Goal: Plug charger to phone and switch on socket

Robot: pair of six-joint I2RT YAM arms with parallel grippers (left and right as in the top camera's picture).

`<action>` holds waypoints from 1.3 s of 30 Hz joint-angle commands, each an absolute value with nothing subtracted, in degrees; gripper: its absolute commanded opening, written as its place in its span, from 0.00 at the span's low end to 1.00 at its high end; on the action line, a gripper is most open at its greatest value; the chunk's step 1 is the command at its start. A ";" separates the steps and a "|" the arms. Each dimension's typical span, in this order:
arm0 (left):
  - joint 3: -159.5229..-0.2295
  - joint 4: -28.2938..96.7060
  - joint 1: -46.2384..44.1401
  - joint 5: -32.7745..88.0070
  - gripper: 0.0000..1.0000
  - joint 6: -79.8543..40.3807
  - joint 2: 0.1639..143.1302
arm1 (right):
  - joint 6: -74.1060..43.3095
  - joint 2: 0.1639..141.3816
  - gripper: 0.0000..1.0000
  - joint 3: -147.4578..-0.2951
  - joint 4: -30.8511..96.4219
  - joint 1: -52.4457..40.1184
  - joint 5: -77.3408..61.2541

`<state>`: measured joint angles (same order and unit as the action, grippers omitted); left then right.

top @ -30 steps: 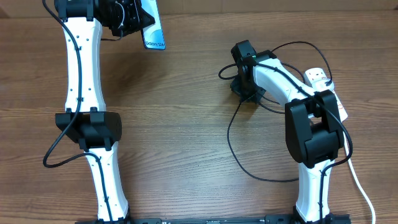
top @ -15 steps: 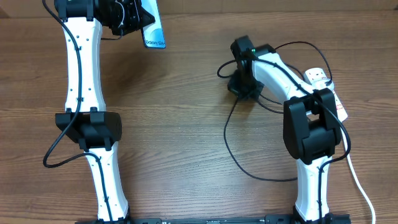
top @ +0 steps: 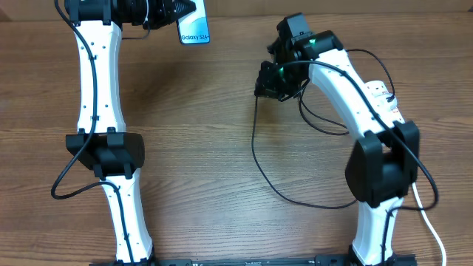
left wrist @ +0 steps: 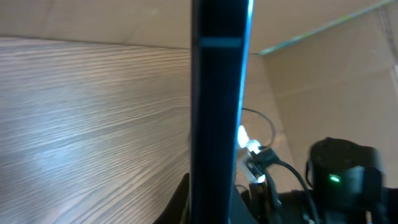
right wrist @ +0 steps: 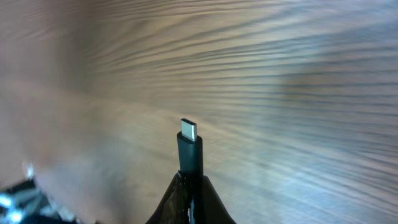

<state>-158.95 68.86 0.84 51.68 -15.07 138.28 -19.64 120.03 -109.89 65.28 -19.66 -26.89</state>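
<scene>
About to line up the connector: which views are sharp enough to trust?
Right wrist: the charger tip is crisp, the table behind it smeared by blur. Left wrist: the phone, seen edge-on, is dark and soft. Overhead: sharp, even light, phone text readable.

Phone (top: 194, 28): light blue gradient screen, black bezel, dark lettering. Right of the phone, charger (top: 253, 148): thin black cable. Its connector tip (right wrist: 189, 149) is black with a silver metal end. Socket (top: 380, 92), further right of the phone: white, label seemingly red-and-white, mostly hidden. Table (top: 207, 148): brown woodgrain. Left arm (top: 98, 74) and right arm (top: 347, 77): white with black joints.
</scene>
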 commanded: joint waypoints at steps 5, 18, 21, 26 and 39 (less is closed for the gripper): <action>-160.22 65.87 0.73 64.66 0.04 -13.06 136.38 | -11.62 110.96 0.04 -111.68 64.82 -24.40 -31.51; -160.22 65.93 0.23 78.17 0.04 -7.07 136.38 | -13.98 105.75 0.04 -115.26 61.52 -29.93 -25.45; -160.22 65.89 0.25 80.14 0.04 -7.03 136.38 | -15.25 105.75 0.04 -115.26 60.20 -29.95 -25.93; -160.22 65.65 0.25 82.39 0.04 -6.96 136.38 | -16.36 105.75 0.04 -115.26 57.14 -29.93 -28.51; -160.22 65.71 0.25 84.09 0.04 -6.92 136.38 | -18.24 105.78 0.04 -115.26 54.70 -30.37 -26.74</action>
<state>-158.95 66.11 0.73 81.08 -8.49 138.28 -17.34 107.74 -113.56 54.83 -30.04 -28.01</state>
